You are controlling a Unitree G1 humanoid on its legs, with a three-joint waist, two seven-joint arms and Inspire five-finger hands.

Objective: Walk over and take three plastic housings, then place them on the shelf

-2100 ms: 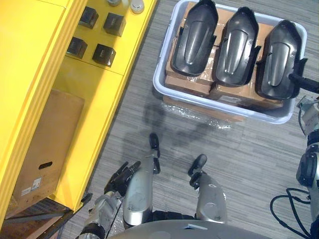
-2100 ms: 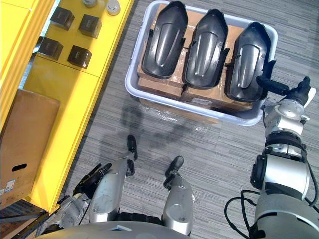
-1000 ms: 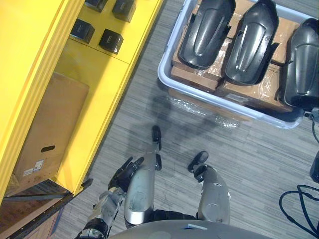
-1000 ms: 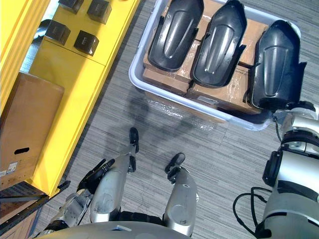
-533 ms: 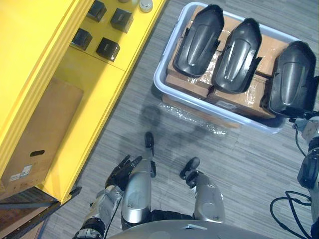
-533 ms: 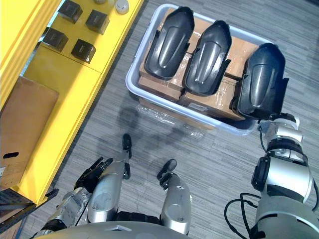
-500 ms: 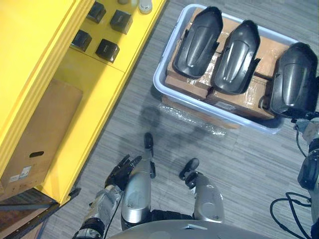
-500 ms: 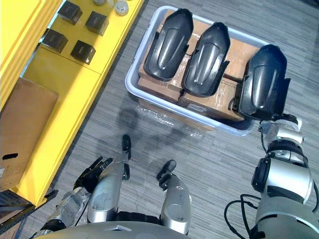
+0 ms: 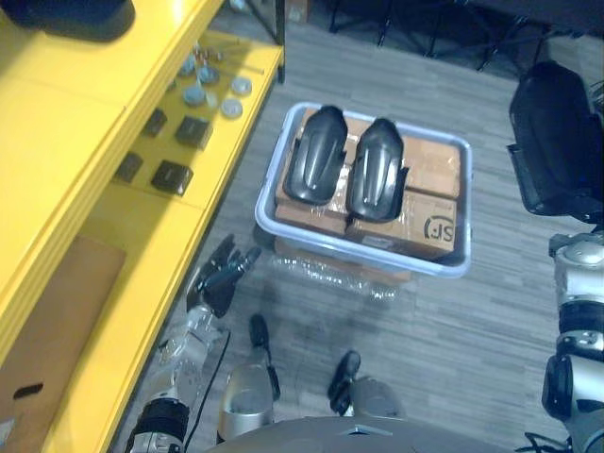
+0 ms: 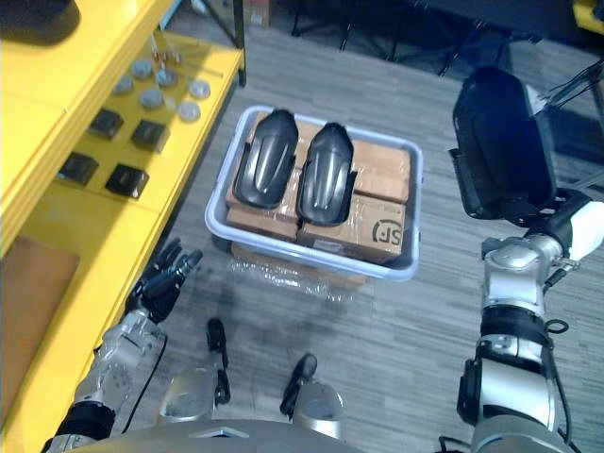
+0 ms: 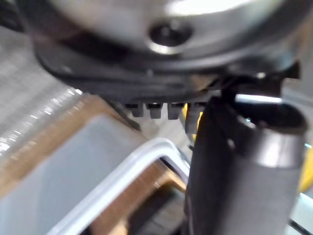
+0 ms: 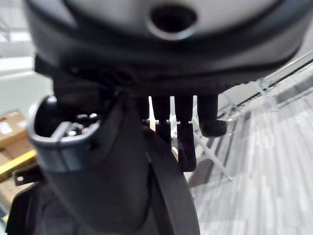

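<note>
Two dark plastic housings (image 9: 316,168) (image 9: 376,170) lie side by side on cardboard boxes inside a pale bin (image 9: 363,255) on the floor. A third housing (image 10: 500,156) hangs in the air to the right of the bin, above floor level. My right hand (image 10: 566,222) is shut on its lower edge. In the right wrist view, the fingers (image 12: 188,137) curl over the housing (image 12: 98,196). My left hand (image 9: 222,278) hangs open between the shelf and the bin, holding nothing.
A yellow shelf (image 9: 113,142) runs along the left. It carries small black boxes (image 9: 170,175), round metal parts (image 9: 212,85) and a dark object (image 9: 66,14) on top. A cardboard box (image 9: 47,330) sits on its low level. Chair legs stand beyond the bin.
The right hand has lifted the rightmost housing up out of the bin, leaving two inside. The camera view has pulled back and tilted up. The left hand has come forward.
</note>
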